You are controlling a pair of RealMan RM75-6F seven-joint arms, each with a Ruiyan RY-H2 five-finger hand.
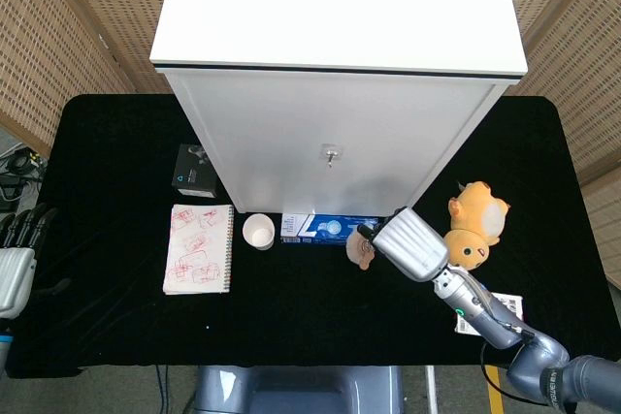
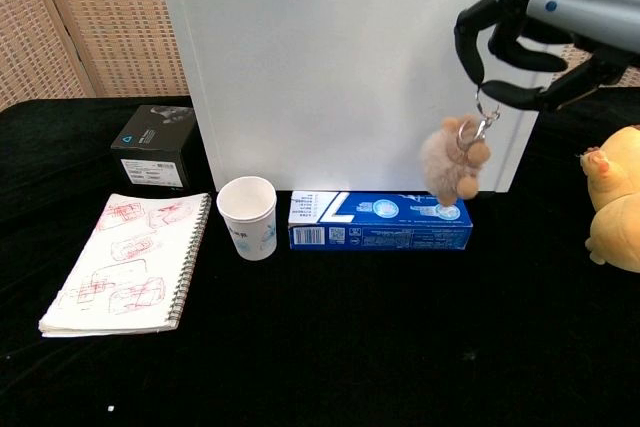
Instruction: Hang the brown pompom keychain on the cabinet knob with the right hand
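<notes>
Head view first: we see our right hand (image 1: 411, 244) raised over the near right of the black table (image 1: 116, 143), fingers curled on the ring of the brown pompom keychain (image 1: 362, 250), which dangles beside the blue box (image 1: 330, 229), below and right of the cabinet knob (image 1: 332, 153) on the white cabinet (image 1: 340, 157), while our left hand (image 1: 17, 259) rests empty, fingers apart, at the far left edge. Chest view next: we see the right hand's fingers (image 2: 497, 25) hooking the metal ring so the pompom hangs free above the box, beside a paper cup (image 2: 247, 217) and notebook (image 2: 125, 262); we judge the ring is kept exposed and lifted to slip over the knob, which this view does not show.
</notes>
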